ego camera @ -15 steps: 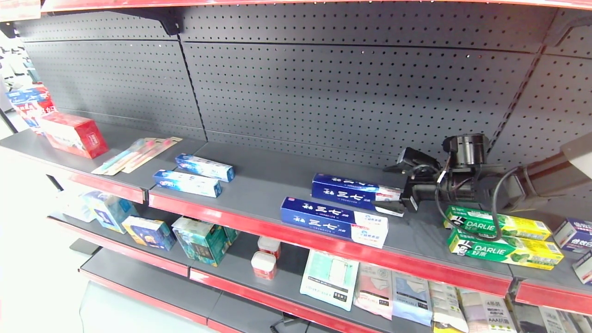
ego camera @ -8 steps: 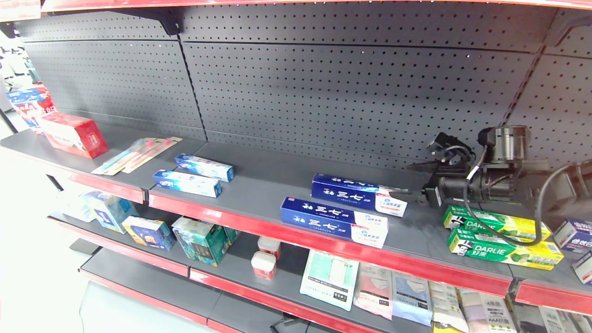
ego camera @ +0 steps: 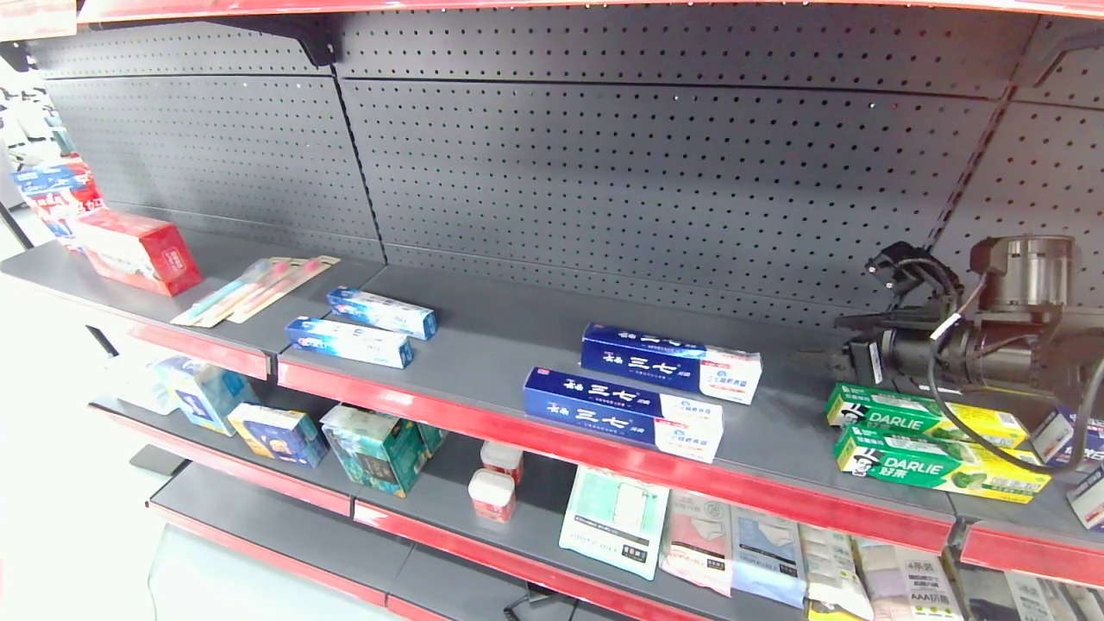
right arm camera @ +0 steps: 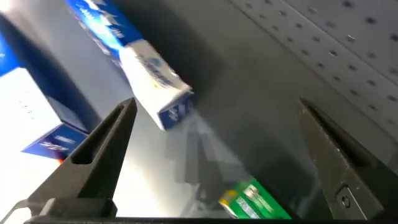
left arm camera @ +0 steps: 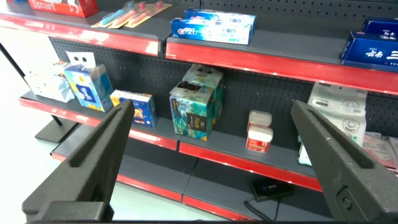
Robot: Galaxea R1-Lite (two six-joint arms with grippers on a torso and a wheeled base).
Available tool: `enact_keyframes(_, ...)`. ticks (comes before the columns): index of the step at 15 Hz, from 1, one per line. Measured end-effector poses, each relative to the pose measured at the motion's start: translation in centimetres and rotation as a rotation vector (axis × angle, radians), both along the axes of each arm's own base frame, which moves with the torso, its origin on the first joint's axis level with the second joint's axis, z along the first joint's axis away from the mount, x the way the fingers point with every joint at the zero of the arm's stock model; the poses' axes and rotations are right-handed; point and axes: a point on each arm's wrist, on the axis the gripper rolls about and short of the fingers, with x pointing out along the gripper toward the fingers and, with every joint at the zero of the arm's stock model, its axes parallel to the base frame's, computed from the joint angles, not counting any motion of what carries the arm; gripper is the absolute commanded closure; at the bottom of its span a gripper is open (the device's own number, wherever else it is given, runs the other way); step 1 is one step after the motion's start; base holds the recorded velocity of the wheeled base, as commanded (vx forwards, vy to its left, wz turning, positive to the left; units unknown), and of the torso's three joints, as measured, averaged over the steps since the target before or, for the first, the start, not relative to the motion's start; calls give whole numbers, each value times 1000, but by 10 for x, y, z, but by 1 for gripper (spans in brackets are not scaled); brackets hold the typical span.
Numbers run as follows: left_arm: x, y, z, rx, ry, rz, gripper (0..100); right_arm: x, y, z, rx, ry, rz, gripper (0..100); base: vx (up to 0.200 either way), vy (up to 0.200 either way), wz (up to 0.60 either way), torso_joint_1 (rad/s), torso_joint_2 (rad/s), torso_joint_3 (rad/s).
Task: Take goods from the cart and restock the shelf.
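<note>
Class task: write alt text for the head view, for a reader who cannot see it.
The open right hand hangs over a grey metal shelf, behind two green cardboard toothpaste boxes and right of two dark blue cardboard toothpaste boxes.

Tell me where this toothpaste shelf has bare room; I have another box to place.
Widest bare patch: grey metal shelf deck between the pale blue toothpaste boxes and the dark blue toothpaste boxes, back to the black pegboard. A narrower gap runs to the green toothpaste boxes, crowded by the right gripper near them.
</note>
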Motion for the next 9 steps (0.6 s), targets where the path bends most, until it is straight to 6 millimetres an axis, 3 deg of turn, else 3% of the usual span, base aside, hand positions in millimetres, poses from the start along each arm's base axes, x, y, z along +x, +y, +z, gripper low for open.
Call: enact_keyframes(9,0,0,0,0,0,0,0,15,-8,-26,-109,42,-104,0,0,0,0,0,0,0)
